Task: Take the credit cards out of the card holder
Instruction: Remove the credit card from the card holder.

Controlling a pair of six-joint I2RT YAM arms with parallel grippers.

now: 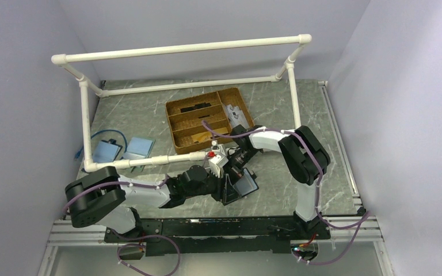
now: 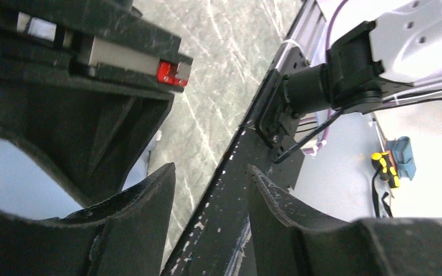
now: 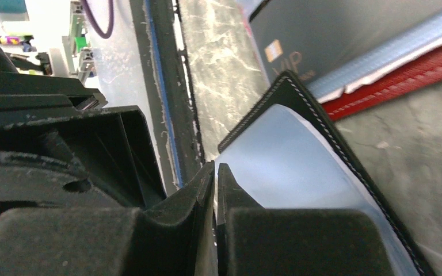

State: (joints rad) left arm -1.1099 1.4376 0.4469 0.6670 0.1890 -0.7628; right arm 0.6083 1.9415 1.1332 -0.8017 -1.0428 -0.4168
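Right wrist view alone gives the grip: right claw [image 3: 216, 169] tips pressed almost together on the near edge of the light blue sheet [image 3: 282, 167]. That sheet is the inside of the black-edged card holder [image 3: 254, 115], which is tilted up off the worktop [image 3: 224, 69]. Just beyond, dark card [image 3: 334, 34] marked VIP lies over a red-edged wallet [image 3: 414, 69]. Left wrist view: left claw [image 2: 212, 172] spread, nothing between its fingers, black base rail [image 2: 224, 218] behind. Top view only: both arms bent inward, wrists meeting over near-centre worktop. Farther back, divided wicker tray [image 1: 171, 127]: dark flat items in far compartment, pale bits in right one.
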